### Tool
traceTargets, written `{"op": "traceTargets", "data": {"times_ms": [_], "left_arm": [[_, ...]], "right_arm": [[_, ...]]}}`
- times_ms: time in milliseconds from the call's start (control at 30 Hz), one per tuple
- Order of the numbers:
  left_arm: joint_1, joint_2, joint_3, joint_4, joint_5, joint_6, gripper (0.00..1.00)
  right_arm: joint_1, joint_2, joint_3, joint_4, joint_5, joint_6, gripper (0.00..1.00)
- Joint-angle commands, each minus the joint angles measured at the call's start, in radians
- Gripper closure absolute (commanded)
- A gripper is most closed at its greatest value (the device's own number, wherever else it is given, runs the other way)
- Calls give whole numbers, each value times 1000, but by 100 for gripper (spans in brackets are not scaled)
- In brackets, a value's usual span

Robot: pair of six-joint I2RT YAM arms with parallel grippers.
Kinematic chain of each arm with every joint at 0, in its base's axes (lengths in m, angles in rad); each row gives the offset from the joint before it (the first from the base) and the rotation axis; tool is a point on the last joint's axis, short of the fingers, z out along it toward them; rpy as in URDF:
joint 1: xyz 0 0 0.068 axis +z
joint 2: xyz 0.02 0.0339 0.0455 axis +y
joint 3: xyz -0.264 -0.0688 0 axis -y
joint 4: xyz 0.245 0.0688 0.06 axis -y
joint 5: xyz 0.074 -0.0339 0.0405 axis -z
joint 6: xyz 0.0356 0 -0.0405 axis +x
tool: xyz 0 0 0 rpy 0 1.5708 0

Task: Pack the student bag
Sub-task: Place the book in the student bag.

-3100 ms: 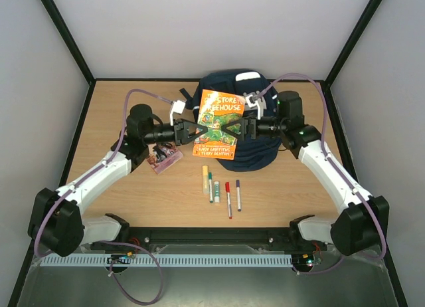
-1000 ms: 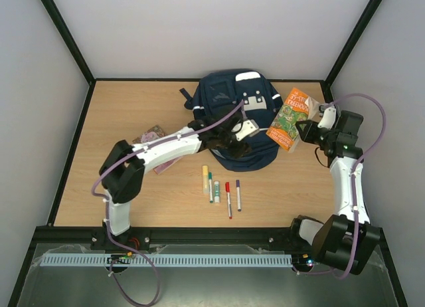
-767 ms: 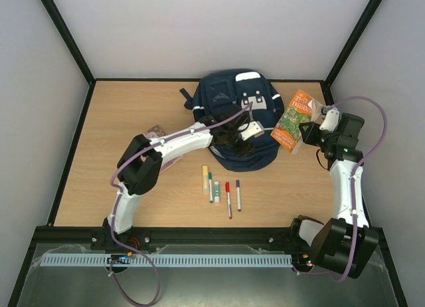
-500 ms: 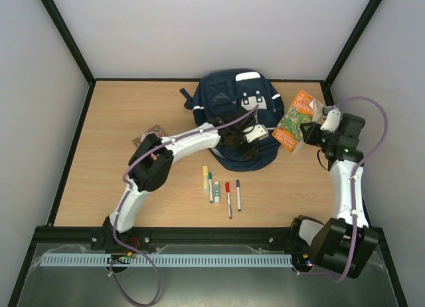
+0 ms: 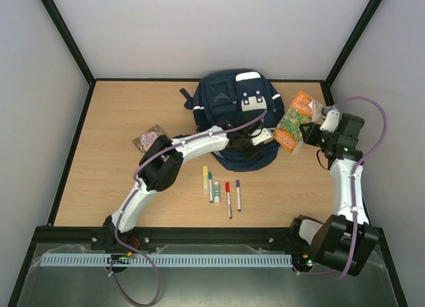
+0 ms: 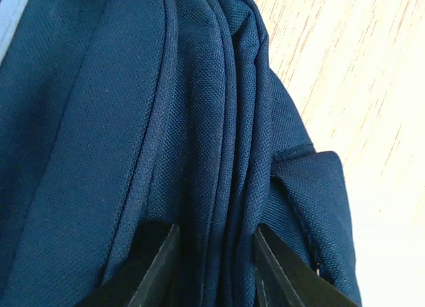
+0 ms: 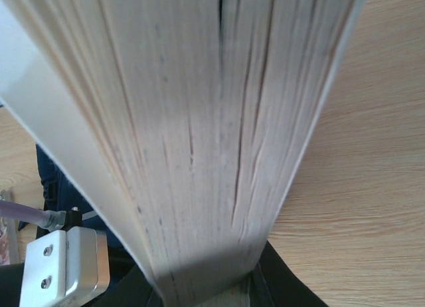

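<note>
Fabric looks soft and floppy: the student bag [image 5: 229, 104] slumps at the table's [image 5: 119, 121] far middle, likely best pinched at its seam, which the left gripper [image 6: 214, 230] straddles; whether it is clamped, I can't tell. The right gripper [image 5: 304, 131] clasps a book [image 5: 294, 119].

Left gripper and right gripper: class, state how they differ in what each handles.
The left gripper has its fingers either side of a fold of the student bag; the right gripper is shut on the orange book. The left gripper lies at the bag's near edge; the right gripper stands apart, to the bag's right. Both have dark fingers.
</note>
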Motion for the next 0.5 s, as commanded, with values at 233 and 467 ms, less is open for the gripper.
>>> {"op": "traceTargets", "data": {"times_ms": [233,467], "left_arm": [[-7,10,27,-34,-69,19,97],[-7,-88,25,-5,-103,-1,98]], "right_arm": [[-5,17,1,65,-37,-10,99],[-34,30,136,-51,-83,3,99]]}}
